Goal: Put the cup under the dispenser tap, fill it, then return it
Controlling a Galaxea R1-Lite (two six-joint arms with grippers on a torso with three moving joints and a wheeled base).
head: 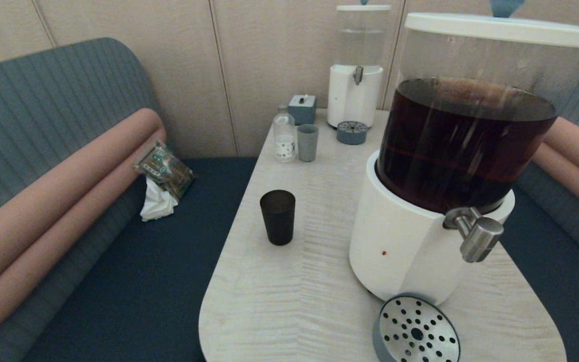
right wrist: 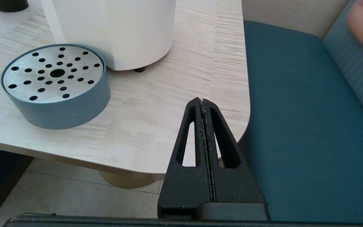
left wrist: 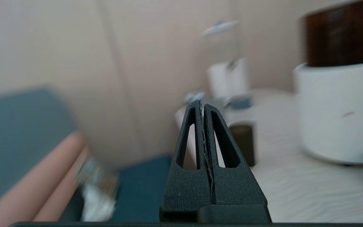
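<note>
The matte black cup [head: 277, 216] stands upright on the pale wooden table [head: 309, 281], left of the large dispenser [head: 420, 236] with dark brown drink. Its brushed-steel tap [head: 476, 234] juts out at the front right, above the perforated drip tray [head: 416, 332]. Neither arm shows in the head view. In the left wrist view my left gripper [left wrist: 202, 104] is shut and empty, off the table's left side, with the cup [left wrist: 244, 143] ahead and apart from it. My right gripper [right wrist: 202, 101] is shut and empty near the table's near right corner, beside the drip tray [right wrist: 55, 85].
At the table's back stand a small clear dispenser [head: 356, 75] with its own drip tray [head: 352, 132], a grey-blue cup [head: 307, 143], a small bottle [head: 284, 134] and a grey box [head: 302, 108]. A snack packet and tissue [head: 161, 176] lie on the blue bench at left.
</note>
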